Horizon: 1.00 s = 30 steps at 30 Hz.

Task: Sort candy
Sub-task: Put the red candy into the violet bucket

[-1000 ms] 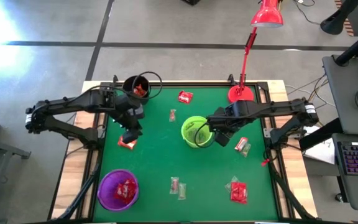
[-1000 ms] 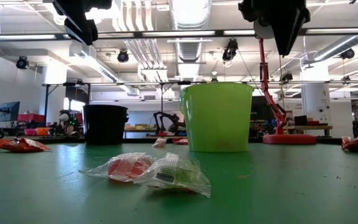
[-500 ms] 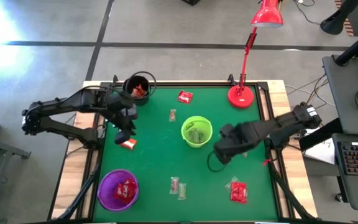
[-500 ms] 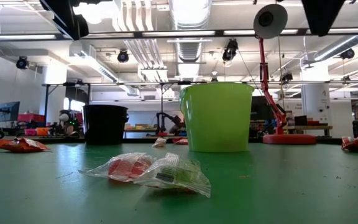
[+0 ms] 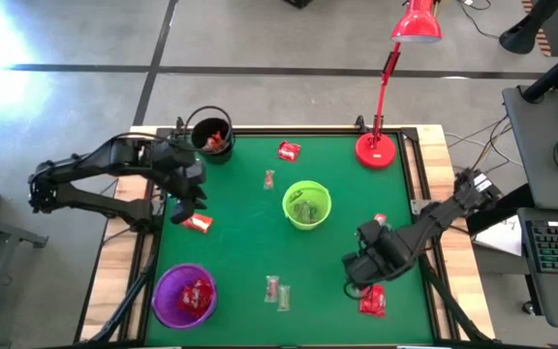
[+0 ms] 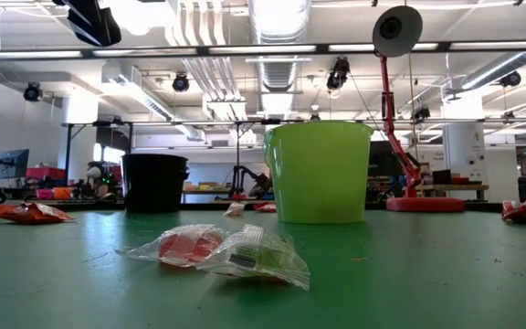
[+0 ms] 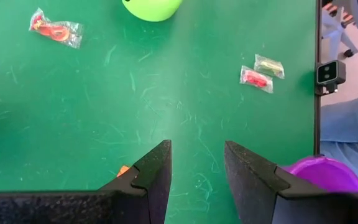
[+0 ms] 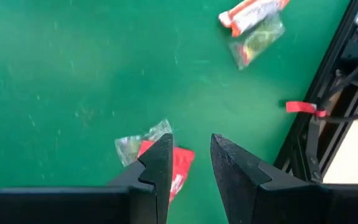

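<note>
A green-topped bench (image 5: 250, 233) seen from above holds three cups and scattered candy. The right pincer (image 8: 188, 158) hangs over the near right part of the bench, its two fingers parted with nothing between them, directly above a red-wrapped sweet (image 8: 174, 167) that lies touching a clear-wrapped sweet (image 8: 132, 144). Another red and clear pair (image 8: 253, 22) lies farther off, near the bench edge.

The left pincer (image 7: 196, 165) hovers over the far left part of the bench, fingers also parted and empty, well above and to one side of a red sweet (image 5: 198, 222) whose orange corner peeks out beside one finger. A black cup (image 5: 211, 136) holding red sweets stands at the far left corner, a purple cup (image 5: 184, 295) with red sweets at the near left, and a green cup (image 5: 307, 205) with pale sweets near the middle.

The step in hand looks like a descent to pick. To do it well, the right pincer should centre on the red wrapper alone, so the clear sweet touching it is not dragged along, and close on the body of the sweet, not the loose crinkled end. The left should move over its sweet before dropping onto it.
</note>
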Tool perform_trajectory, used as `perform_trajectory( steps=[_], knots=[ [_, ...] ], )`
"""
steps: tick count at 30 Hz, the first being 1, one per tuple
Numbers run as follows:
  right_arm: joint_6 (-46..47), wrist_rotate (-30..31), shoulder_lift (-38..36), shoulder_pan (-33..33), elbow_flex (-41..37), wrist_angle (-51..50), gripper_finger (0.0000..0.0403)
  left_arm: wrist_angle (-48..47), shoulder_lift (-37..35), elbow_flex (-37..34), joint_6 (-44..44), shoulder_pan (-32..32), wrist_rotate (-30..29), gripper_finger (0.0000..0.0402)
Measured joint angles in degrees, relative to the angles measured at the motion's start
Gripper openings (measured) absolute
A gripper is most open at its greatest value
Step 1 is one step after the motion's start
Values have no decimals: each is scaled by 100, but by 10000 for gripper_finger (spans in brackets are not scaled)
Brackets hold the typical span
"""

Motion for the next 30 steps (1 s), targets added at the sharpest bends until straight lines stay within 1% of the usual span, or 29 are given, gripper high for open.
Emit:
perform_trajectory(
  steps=[3, 6, 8, 12, 16, 21, 25, 28, 30],
  knots=[
    [-63, -47, 89, 63, 3, 45, 101, 2, -71, 0, -108, 0, -1, 130],
    [-799, -47, 148, 59, 4, 125, 97, 2, -112, 0, -181, 2, -1, 130],
    [-1060, -43, 204, 57, 7, 107, 92, 4, -130, 0, -230, 2, -1, 130],
    [-921, 170, 319, 57, 4, 110, 91, 7, -134, 0, -282, 2, -1, 130],
    [-899, 166, 347, 55, 0, 173, 111, 7, -128, 0, -299, 2, -1, 130],
    [-895, 163, 349, 57, 0, 182, 153, -1, -123, 0, -312, 2, -1, 130],
    [-513, 67, 349, 90, 0, 184, 183, -3, -130, 0, -312, 2, -1, 130],
    [152, -120, 349, 219, -10, 269, 196, -4, -130, 0, -312, 2, 0, 130],
    [622, -205, 349, 384, -55, 499, 200, -4, -130, 0, -304, 2, -1, 130]
  ],
)
